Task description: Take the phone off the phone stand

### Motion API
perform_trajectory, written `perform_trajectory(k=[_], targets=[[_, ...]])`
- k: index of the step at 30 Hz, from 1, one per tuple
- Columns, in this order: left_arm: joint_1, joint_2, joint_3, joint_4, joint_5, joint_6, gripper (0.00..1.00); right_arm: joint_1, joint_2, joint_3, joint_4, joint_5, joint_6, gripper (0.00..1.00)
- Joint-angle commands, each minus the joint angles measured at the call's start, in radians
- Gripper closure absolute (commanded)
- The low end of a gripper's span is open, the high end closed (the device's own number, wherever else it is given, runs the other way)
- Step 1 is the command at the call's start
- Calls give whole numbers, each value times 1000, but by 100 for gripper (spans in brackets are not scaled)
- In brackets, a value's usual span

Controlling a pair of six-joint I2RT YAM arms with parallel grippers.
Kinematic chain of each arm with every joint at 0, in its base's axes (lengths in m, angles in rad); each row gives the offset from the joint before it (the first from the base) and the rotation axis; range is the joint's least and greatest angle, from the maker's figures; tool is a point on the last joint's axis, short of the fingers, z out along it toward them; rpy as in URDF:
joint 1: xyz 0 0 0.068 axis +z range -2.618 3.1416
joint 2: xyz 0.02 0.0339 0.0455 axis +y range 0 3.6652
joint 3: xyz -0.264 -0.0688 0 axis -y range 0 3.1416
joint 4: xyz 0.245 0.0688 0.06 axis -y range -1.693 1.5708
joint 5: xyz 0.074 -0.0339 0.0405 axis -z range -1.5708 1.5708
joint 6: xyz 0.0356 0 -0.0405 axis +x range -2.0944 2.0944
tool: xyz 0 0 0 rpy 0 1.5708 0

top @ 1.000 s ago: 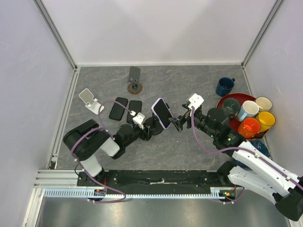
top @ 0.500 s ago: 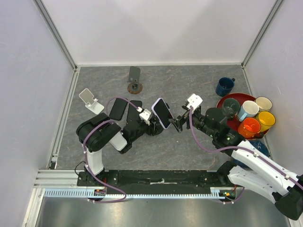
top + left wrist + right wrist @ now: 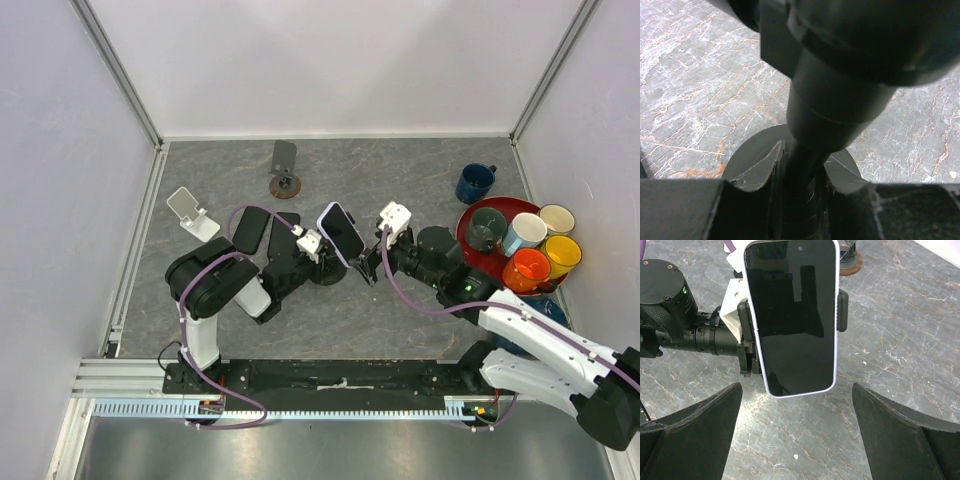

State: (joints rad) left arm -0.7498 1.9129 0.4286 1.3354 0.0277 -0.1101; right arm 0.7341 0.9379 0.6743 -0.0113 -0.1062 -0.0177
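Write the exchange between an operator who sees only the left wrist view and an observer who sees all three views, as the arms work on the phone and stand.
Operator: My left end effector is clamped on the stand. Is the phone on it?
Observer: Yes. The phone sits in the stand's clamp, its dark screen facing the right wrist camera.
Operator: Does the right end effector have it?
Observer: No. It is open, with its fingers clear of the phone's edges.
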Motion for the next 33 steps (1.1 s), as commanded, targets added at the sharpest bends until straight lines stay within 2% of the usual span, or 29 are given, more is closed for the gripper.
perform_trajectory(k=[1,6,7,13,17,18,20,21,24,29,33], targets=[[-31,20,-2,329,15,-2,90,31,15,-1,50,36,15,2],[-65,43,-1,329,3,-3,98,86,7,-47,97,100,10,2],[-69,52,-1,329,0,-17,98,99,4,-57,114,171,7,2],[-108,125,16,329,-84,-30,98,218,4,-176,249,358,15,2],[-131,172,25,329,-185,-46,98,332,24,-229,385,548,15,2],[-134,175,25,329,-196,-52,98,353,42,-240,404,650,15,2],[-137,176,27,329,-212,-54,98,404,61,-249,467,744,-4,2],[-138,178,27,329,-218,-54,98,416,81,-254,487,825,-8,2],[-143,181,24,329,-235,-62,98,438,125,-248,543,929,-28,3],[-145,189,27,329,-239,-77,98,442,193,-237,661,999,-83,7],[-145,190,27,329,-239,-79,98,442,272,-208,697,982,-106,8]])
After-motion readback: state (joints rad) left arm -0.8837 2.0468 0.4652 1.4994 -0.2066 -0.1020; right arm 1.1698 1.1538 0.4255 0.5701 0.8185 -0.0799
